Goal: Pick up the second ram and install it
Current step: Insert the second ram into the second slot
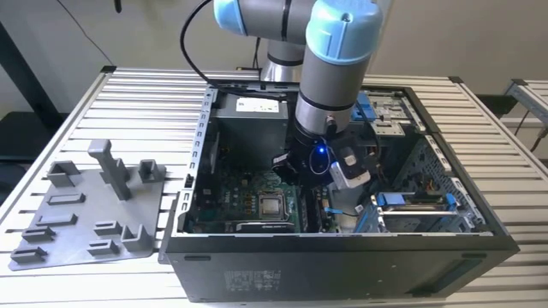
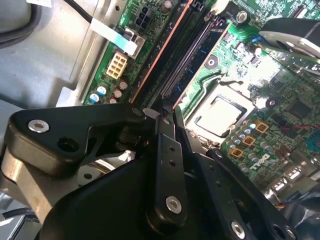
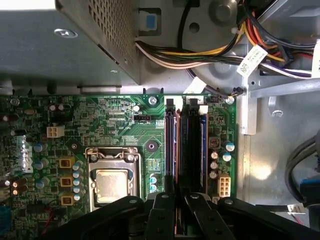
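Exterior view: the arm [image 1: 330, 83] reaches down into the open PC case [image 1: 342, 250] on the slatted counter [image 1: 145, 96]; the pincer [image 1: 310, 172] sits low over the motherboard [image 1: 248, 192]. A grey holder plate [image 1: 86, 212] lies on the counter to this view's left, well apart from the case.

Second wrist view: the pincer [image 2: 162, 116] has its black fingers [image 2: 169, 150] drawn close together right over the memory slots [image 2: 185, 55]. A thin edge seems to lie between them, possibly the ram, but I cannot tell for sure. The CPU [image 2: 220, 112] lies just beside the slots.

First wrist view: the pincer [image 3: 176, 200] lines up with the dark slots [image 3: 185, 145]; one slot already appears filled. The ram itself I cannot pick out with certainty; it is most likely at the fingertips, at the slot.

Risk: if the stick sits skewed or off the slot's line, pressing could jam it, leave one end unseated, or strain the board. Cables [image 3: 200, 55] near the slot ends could snag.
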Tool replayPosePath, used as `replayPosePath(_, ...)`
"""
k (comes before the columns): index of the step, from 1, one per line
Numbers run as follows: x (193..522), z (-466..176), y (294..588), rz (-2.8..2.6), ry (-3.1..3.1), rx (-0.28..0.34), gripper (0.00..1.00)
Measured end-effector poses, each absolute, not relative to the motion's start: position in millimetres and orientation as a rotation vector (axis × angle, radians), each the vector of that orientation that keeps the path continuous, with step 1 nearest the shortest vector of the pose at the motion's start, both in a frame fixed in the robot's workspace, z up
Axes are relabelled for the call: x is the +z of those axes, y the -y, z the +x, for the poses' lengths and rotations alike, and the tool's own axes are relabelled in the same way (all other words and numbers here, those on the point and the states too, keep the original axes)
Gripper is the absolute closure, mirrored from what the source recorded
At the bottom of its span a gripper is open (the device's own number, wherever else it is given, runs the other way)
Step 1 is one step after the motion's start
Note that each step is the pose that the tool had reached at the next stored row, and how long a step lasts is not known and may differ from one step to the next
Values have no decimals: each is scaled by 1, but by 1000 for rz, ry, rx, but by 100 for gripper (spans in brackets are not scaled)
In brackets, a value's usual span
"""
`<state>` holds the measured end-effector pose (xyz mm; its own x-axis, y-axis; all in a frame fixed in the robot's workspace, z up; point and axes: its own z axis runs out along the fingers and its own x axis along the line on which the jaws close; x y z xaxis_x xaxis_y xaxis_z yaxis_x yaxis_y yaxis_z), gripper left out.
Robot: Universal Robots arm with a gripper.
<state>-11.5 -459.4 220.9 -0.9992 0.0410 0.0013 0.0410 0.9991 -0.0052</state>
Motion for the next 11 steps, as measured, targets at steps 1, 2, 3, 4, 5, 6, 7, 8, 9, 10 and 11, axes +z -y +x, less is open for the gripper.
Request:
replayPosePath(1,223,-12,459,-64,3139,10,86)
replayPosePath(2,224,-12,460,-64,3140,12,86)
replayPosePath(3,226,-12,459,-65,3140,14,86)
replayPosePath(4,227,-12,459,-65,3140,16,86)
replayPosePath(5,227,-12,459,-66,3140,20,86)
replayPosePath(6,227,-12,459,-66,3140,23,86)
replayPosePath(7,227,-12,459,-66,3140,24,86)
replayPosePath(8,228,-12,459,-67,3139,26,86)
replayPosePath(9,228,-12,459,-73,3135,29,86)
replayPosePath(10,228,-12,459,-78,3129,35,86)
replayPosePath(11,228,-11,459,-82,3122,43,86)
